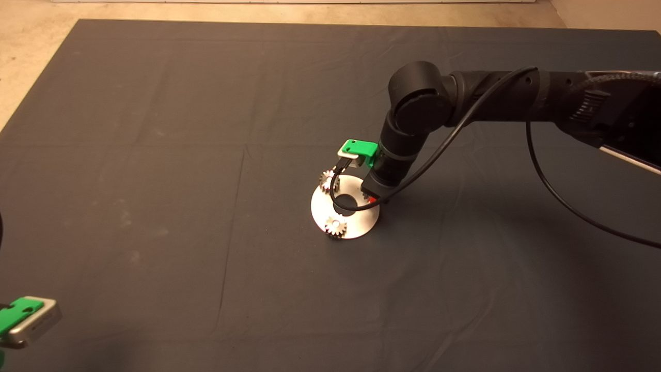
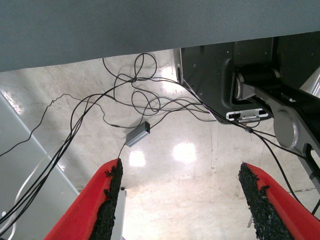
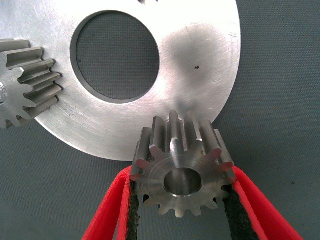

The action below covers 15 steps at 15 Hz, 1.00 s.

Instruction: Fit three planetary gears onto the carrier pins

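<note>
While the right tool point(image 3: 181, 210) grips the third gear point(image 3: 181, 172) by its teeth at the disc point(image 1: 356, 227) rim, two gears point(image 1: 335, 226) already sit on pins; the last pin is hidden, so the bore should be centred over it, kept level, and eased down. The left tool point(image 2: 182, 200) waits open at the desk's corner.

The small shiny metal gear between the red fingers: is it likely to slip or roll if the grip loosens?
The small shiny toothed metal gear looks solid, so probably heavy for its size and stiff. The right gripper pinches its teeth with rough black pads, so slipping seems unlikely. Dropped on edge it might roll; flat, it should stay.
</note>
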Each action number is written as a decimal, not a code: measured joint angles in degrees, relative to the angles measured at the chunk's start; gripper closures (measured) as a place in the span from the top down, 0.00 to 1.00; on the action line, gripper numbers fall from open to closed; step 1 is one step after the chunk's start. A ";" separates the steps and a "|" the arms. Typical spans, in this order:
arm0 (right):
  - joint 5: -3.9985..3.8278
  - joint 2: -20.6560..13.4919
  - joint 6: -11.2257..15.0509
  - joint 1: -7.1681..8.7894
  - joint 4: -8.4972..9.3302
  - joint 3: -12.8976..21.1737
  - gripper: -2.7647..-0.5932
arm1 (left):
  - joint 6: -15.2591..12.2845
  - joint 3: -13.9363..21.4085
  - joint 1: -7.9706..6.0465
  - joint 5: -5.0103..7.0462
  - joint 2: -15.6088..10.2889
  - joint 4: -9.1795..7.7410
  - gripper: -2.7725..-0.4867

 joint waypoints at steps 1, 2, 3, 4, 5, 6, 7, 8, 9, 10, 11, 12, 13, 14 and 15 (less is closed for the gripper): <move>-0.04 0.05 0.00 0.00 0.00 -0.07 0.18 | 0.00 0.00 0.00 0.00 -0.32 0.00 0.49; -0.04 0.06 0.00 0.00 0.00 -0.16 0.18 | 0.00 0.00 0.00 0.00 -0.79 0.00 0.49; -0.02 0.07 0.00 0.00 0.00 -0.22 0.18 | 0.00 0.00 0.00 0.02 -1.18 0.00 0.49; -0.02 0.09 0.00 0.00 0.00 -0.22 0.18 | 0.02 0.06 0.00 0.02 -1.44 0.00 0.49; -0.04 0.07 0.00 0.00 0.00 -0.24 0.18 | 0.02 0.09 0.00 0.02 -1.60 -0.01 0.49; -0.04 0.16 0.00 0.00 0.00 -0.30 0.18 | 0.02 0.09 0.00 0.02 -1.60 -0.02 0.49; -0.14 0.37 0.00 0.00 0.00 -0.42 0.18 | 0.02 0.09 0.00 0.02 -1.68 0.00 0.49; -0.32 0.47 0.00 0.00 -0.02 -0.45 0.18 | 0.02 0.09 0.00 0.02 -1.85 -0.02 0.49; -0.46 0.55 0.00 0.00 -0.02 -0.50 0.18 | 0.02 0.09 0.00 0.02 -1.93 -0.02 0.49; -0.46 0.58 0.00 0.00 -0.02 -0.52 0.18 | 0.02 0.09 0.00 0.02 -1.93 -0.02 0.49; -0.43 0.58 0.00 0.00 -0.02 -0.55 0.18 | 0.02 0.09 0.00 0.02 -1.93 -0.02 0.49; -0.43 0.58 0.00 0.00 -0.02 -0.55 0.18 | 0.02 0.09 0.00 0.02 -1.93 -0.02 0.49; -0.48 0.59 0.00 0.00 -0.02 -0.55 0.18 | 0.02 0.09 0.00 0.02 -1.93 -0.02 0.49; -0.52 0.69 0.00 0.00 -0.05 -0.55 0.18 | 0.04 0.09 0.00 0.02 -1.93 -0.02 0.49; -0.60 0.70 0.00 0.00 -0.05 -0.55 0.18 | 0.03 0.09 0.00 0.02 -1.93 -0.02 0.49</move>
